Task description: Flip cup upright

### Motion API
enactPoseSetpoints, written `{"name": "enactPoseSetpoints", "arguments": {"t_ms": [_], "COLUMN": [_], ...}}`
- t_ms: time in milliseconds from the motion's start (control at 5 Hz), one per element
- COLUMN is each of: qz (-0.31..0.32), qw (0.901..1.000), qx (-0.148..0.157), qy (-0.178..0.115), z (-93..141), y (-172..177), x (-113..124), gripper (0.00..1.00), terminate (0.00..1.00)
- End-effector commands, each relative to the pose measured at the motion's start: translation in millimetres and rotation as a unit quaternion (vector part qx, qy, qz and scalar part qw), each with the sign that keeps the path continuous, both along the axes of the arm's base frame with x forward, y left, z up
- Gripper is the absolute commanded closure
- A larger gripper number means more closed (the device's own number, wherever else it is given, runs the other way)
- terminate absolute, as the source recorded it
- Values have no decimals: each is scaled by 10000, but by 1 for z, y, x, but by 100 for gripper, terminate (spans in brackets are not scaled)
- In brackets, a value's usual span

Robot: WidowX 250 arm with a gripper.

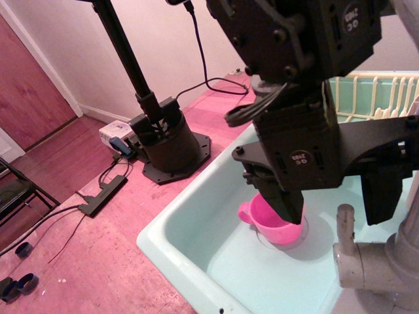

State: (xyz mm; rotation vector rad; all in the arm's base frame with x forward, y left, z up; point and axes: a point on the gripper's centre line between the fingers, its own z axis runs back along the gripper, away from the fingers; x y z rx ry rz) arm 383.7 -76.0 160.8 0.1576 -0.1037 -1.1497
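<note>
The pink cup (273, 227) sits in the pale green sink (171, 239), over the drain, with its loop handle pointing left. Its narrower end seems to rest on the sink floor, so it looks mouth-up. Its upper part is hidden behind a finger. My black gripper (334, 206) hangs over the sink with its jaws wide apart. The left finger (283, 199) stands in front of the cup's top. I cannot tell whether it touches the cup. The right finger (382, 196) is well to the right of the cup.
A beige faucet spout (352, 258) rises at the sink's front right, close under the gripper. A cream dish rack (376, 91) stands behind the sink. Left of the sink are a black stand base (167, 147), cables and a power strip (105, 194) on the pink table top.
</note>
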Motion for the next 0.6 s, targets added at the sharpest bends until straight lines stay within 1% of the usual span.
{"name": "enactPoseSetpoints", "arguments": {"t_ms": [0,200,400], "qz": [-71,-71,-71], "qw": [9996,9996,9996], "qx": [-63,-63,-63], "qy": [-281,-281,-281], "z": [19,19,19], "y": [-3,-3,-3], "x": [1,1,1], "gripper": [0,0,0], "terminate": [0,0,100]}}
